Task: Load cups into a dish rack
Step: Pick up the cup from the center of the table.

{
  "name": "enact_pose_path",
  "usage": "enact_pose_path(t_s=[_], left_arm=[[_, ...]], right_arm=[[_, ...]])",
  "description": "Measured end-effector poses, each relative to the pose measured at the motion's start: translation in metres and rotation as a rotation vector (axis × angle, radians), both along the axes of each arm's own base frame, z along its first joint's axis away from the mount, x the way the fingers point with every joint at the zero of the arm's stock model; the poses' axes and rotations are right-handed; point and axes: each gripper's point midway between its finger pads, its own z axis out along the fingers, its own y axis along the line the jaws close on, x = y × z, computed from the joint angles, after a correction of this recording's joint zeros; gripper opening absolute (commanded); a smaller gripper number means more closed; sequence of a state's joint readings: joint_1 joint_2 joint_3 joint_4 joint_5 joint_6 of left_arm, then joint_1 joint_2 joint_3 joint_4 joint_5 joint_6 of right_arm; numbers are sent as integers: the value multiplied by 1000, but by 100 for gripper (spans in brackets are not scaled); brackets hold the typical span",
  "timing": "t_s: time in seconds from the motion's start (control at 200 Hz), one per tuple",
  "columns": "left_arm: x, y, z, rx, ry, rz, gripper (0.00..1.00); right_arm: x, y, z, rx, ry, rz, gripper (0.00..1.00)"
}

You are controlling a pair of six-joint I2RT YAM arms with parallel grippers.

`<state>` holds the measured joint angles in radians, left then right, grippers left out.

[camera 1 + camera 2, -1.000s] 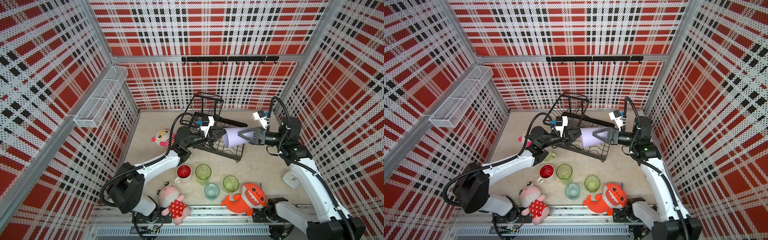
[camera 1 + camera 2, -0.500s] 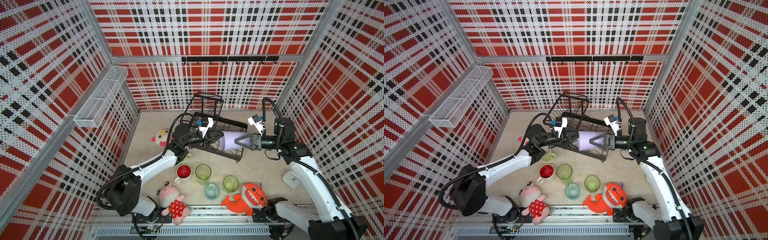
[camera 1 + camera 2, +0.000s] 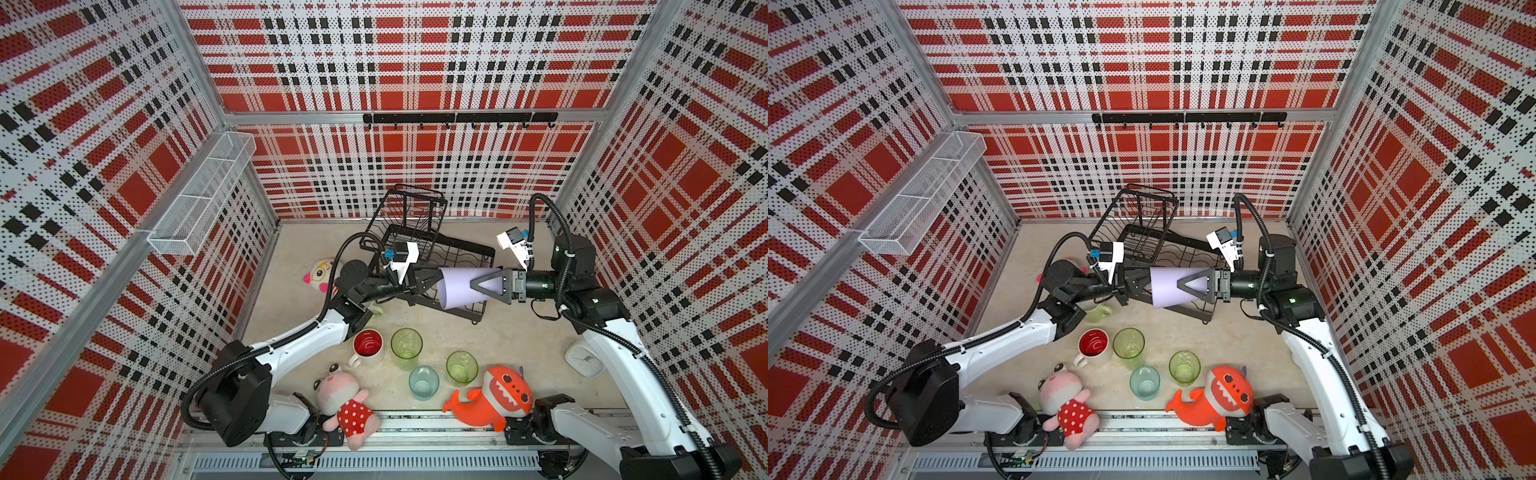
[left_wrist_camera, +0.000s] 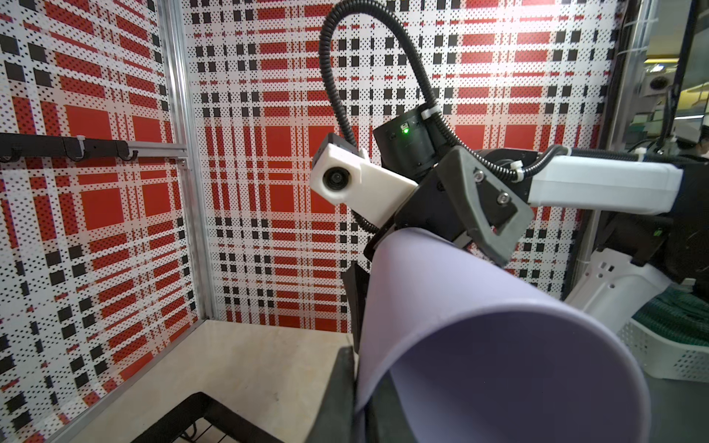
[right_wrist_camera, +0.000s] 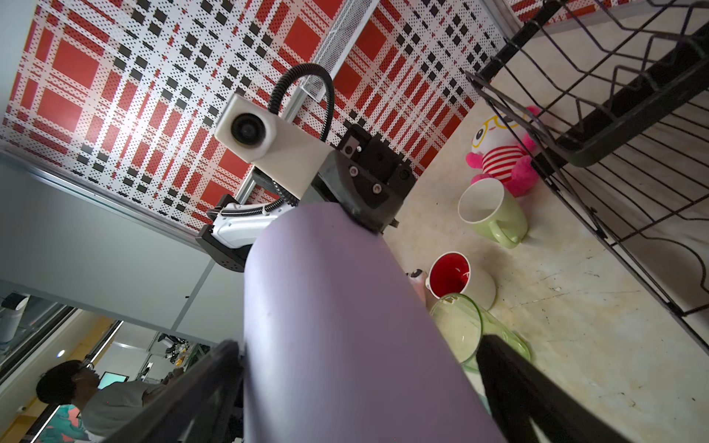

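Left end effector (image 3: 434, 277) on lilac tumbler (image 3: 455, 289) rim.

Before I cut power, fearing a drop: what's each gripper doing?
Left gripper: shut on the tumbler rim.
Right gripper: open, jaws astride the tumbler.

open: floor (image 3: 523, 332) right of dish rack (image 3: 469, 249) | obstacles: cups (image 3: 406, 343), plush shark (image 3: 494, 399)

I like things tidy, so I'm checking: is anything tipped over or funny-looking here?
Yes. The pale green mug stands upright on the table beside the left arm. The lilac tumbler is sideways, though, pinched at its rim by the left hand over the dish rack.
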<state>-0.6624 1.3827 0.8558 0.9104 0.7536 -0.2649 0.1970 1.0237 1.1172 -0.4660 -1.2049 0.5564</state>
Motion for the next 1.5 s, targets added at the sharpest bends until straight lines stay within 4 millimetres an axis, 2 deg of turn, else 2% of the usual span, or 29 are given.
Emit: enact_pose_path(t_s=[0.165,0.421,0.581,0.747,0.962,1.067,1.228,1.403,1.503], left_arm=[[-2,4,10,-44,0,-15,0],[1,-1,7,-47,12,-44,0],[5,-6,0,-33,28,-58,0],[4,-6,4,-40,20,-62,0],[4,-6,3,-39,21,-63,0],[4,-6,3,-38,21,-61,4],[7,-7,2,-34,22,-48,17],[14,-7,0,-34,35,-14,20],[18,-6,0,-36,37,6,32]], right_arm=[[-1,1,7,18,-8,9,100],[-5,2,7,49,12,34,99],[-5,3,9,63,14,46,89],[-5,3,9,66,22,45,77],[-5,2,9,64,12,46,75],[-5,2,9,63,8,44,75],[-3,2,7,57,5,34,74],[0,1,1,39,17,8,70],[3,1,-2,30,24,-6,69]])
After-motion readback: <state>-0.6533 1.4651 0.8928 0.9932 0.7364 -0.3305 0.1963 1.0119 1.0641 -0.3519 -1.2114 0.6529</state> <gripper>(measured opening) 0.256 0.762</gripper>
